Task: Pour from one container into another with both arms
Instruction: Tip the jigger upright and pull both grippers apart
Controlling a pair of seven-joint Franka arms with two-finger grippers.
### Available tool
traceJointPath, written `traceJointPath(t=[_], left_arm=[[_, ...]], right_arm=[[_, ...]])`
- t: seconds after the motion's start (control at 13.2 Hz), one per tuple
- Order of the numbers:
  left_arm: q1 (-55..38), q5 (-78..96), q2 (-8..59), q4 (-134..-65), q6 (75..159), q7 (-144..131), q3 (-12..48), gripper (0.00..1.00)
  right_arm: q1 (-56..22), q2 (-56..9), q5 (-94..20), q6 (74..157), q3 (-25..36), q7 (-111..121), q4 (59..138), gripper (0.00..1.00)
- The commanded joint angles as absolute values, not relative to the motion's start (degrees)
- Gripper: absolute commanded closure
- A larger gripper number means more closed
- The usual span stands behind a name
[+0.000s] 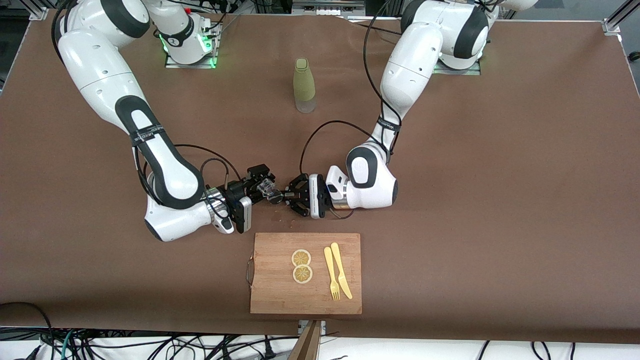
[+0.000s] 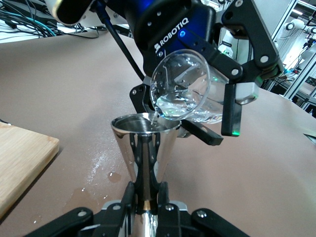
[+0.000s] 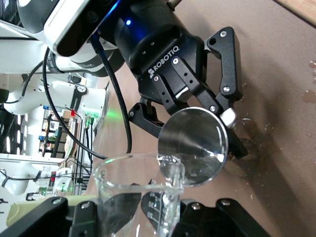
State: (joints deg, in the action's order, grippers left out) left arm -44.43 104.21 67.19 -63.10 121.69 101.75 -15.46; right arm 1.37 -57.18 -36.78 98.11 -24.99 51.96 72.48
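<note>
Taking the wooden cutting board (image 1: pixel 305 273) as the landmark, it lies on the brown surface (image 1: pixel 500 225) nearest the front camera, carrying two lemon slices (image 1: pixel 301 266) beside a yellow plastic fork (image 1: pixel 331 274) and knife (image 1: pixel 341 270). Just farther from the camera than the board, the two grippers meet nose to nose. The right gripper (image 1: pixel 262 187), toward the right arm's end of the board, has its jaws clamped on a clear glass beaker (image 2: pixel 180 88) that is tipped over, its lip at the rim of the cup. The left gripper (image 1: pixel 294 196), toward the left arm's end of the board, has its jaws clamped on a shiny metal cup (image 2: pixel 144 145), held upright under the beaker's spout. Water (image 2: pixel 173 106) shows inside the tilted beaker, and small drops and a wet patch (image 2: pixel 101 170) lie on the surface between the cup and the board. Well farther from the camera than the board, between the two arm bases, a pale green bottle (image 1: pixel 304 84) stands upright.
</note>
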Motion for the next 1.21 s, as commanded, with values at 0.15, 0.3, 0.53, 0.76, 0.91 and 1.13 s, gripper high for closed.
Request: traceJointPath(t=[0.15,0.3,0.53,0.76,0.91,1.13], left_arm=[[-44.6,107.7,66.4,-61.4,119.8,102.4,-16.0,1.00],[-44.6,107.7,66.4,-61.4,118.7,103.4,-17.0,1.00],[-43.7,108.0,66.4,-61.9,115.9,107.4,-17.4,1.00],[-42.7,109.6,66.8,-62.6,113.0,113.4,-17.9,1.00],[-41.9,109.6,66.7,-64.4,109.2,117.4,-18.5,1.00],[-39.2,109.5,66.6,-67.2,99.0,124.3,-20.0,1.00]], right_arm=[[1.0,-58.2,-35.4,99.5,-25.0,60.6,72.2,0.96],[1.1,-58.4,-35.7,99.7,-25.0,63.7,72.1,0.96],[2.3,-58.3,-37.7,99.4,-25.0,68.2,72.0,0.96],[4.6,-57.9,-39.5,96.6,-24.9,72.5,68.9,0.96],[6.5,-57.8,-40.3,94.1,-24.6,74.8,66.5,0.96],[9.5,-57.8,-41.9,94.6,-24.3,81.4,66.2,0.96]])
